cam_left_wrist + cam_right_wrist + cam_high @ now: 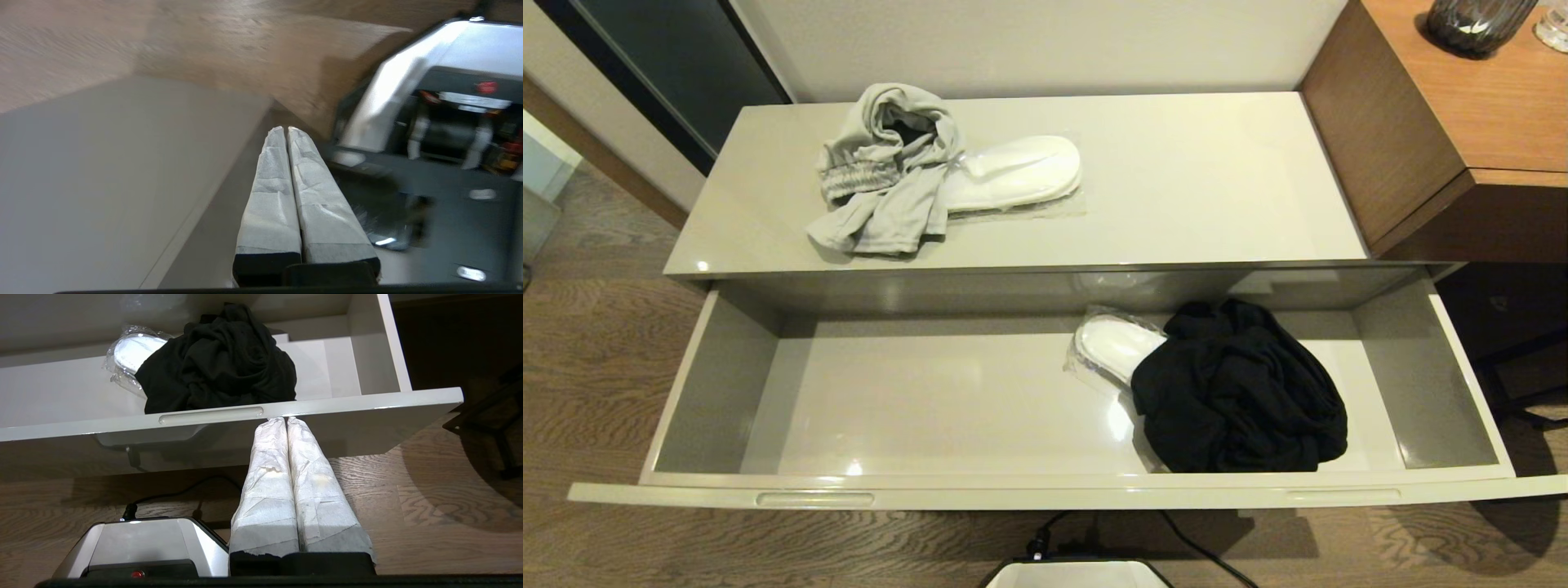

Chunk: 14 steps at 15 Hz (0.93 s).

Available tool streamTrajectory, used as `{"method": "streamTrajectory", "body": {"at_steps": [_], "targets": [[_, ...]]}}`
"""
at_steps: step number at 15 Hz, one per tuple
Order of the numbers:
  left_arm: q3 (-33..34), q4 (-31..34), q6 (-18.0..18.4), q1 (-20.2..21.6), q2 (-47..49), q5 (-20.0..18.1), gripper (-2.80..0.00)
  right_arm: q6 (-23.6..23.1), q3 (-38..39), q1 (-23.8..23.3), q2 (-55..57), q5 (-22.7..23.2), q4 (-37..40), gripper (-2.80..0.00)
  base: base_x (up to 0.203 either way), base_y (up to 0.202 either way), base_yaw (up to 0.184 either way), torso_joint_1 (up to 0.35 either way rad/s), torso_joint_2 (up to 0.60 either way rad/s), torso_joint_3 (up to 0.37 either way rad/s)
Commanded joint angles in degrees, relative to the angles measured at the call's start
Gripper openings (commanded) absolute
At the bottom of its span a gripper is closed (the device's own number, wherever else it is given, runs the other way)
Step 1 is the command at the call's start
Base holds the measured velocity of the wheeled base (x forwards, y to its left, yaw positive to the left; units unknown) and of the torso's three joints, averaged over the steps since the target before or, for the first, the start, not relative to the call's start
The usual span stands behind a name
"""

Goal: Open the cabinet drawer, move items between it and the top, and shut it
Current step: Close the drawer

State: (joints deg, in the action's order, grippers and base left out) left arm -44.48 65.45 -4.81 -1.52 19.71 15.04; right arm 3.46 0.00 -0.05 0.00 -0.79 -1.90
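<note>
Both grippers are pinched right together with nothing in them: the left gripper [286, 130] has its two white-wrapped fingers [269, 196] pressed flat against each other, pointing out past a pale beige panel edge toward the wood floor [122, 36] and the robot's own base [429, 94], though that shot is smeared so I can't place it much better than that. The right gripper [284, 419] is the same deal, tips touching, parked low in front of the cabinet drawer [229, 414] with its tips just under the front lip, beside one handle notch [210, 415]. Neither arm shows up from the head camera. From there the cabinet drawer [1045, 490] is pulled fully out. Inside on the right sits the black garment [1241, 392], heaped over one wrapped slipper pair [1112, 343] so only the toe end pokes out; the left half of the drawer floor is bare. On the top [1192, 188], toward the left, the grey garment [886, 171] lies crumpled and overlaps the end of the other slipper pair [1021, 173]. A taller brown wooden unit [1437, 139] butts against the right end, with a dark glass vessel [1474, 24] on it. A black cable [1201, 547] trails across the floor below the drawer front.
</note>
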Motion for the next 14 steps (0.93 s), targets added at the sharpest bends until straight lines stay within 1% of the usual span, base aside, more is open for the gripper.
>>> {"method": "streamTrajectory", "body": {"at_steps": [1,2,3,4,5,6,8,9,10,11,13,14], "targets": [[2.7,-5.0,7.3,0.7,-10.2,1.0,-2.8,0.1,0.0,0.0,0.1,0.0,0.0,-2.8,0.0,0.0,0.0,0.0,0.0,0.0],[3.0,-11.0,12.0,1.0,-10.1,1.2,-2.8,0.0,0.0,0.0,0.1,0.0,0.0,-2.8,0.0,0.0,0.0,0.0,0.0,0.0],[4.0,-18.2,15.6,1.3,-9.9,1.4,-2.8,0.1,0.0,0.0,0.1,0.0,0.0,-2.8,0.0,0.0,0.0,0.0,0.0,0.0],[6.4,-24.0,18.5,1.6,-9.3,2.0,-2.8,0.0,0.0,0.0,0.1,0.0,0.0,-2.8,0.0,0.0,0.0,0.0,0.0,0.0],[8.9,-27.2,20.5,1.7,-9.2,2.4,-2.8,0.1,0.0,0.0,0.1,0.0,0.0,-2.8,0.0,0.0,0.0,0.0,0.0,0.0],[12.5,-28.5,22.4,1.8,-9.5,2.6,-2.8,0.1,0.0,0.0,0.1,0.0,0.0,-2.8,0.0,0.0,0.0,0.0,0.0,0.0],[17.9,-32.2,25.0,1.8,-12.9,3.0,-2.8,0.1,0.0,0.0,0.1,0.0,0.0,-2.8,0.0,0.0,0.0,0.0,0.0,0.0],[19.5,-34.3,26.2,1.8,-14.5,2.4,-2.8,0.1,0.0,0.0,0.1,0.0,0.0,-2.8,0.0,0.0,0.0,0.0,0.0,0.0],[19.9,-35.6,26.5,1.8,-14.6,1.2,-2.8,0.1,0.0,0.0,0.1,0.0,0.0,-2.8,0.0,0.0,0.0,0.0,0.0,0.0],[20.5,-37.7,26.6,1.8,-13.2,-0.8,-2.8,0.0,0.0,0.0,0.1,0.0,0.0,-2.8,0.0,0.0,0.0,0.0,0.0,0.0],[27.0,-42.6,27.0,1.8,-12.3,-5.0,-2.8,0.1,0.0,0.0,0.1,0.0,0.0,-2.8,0.0,0.0,0.0,0.0,0.0,0.0],[29.6,-44.6,27.6,1.8,-12.5,-6.2,-2.8,0.0,0.0,0.0,0.1,0.0,0.0,-2.8,0.0,0.0,0.0,0.0,0.0,0.0]]}}
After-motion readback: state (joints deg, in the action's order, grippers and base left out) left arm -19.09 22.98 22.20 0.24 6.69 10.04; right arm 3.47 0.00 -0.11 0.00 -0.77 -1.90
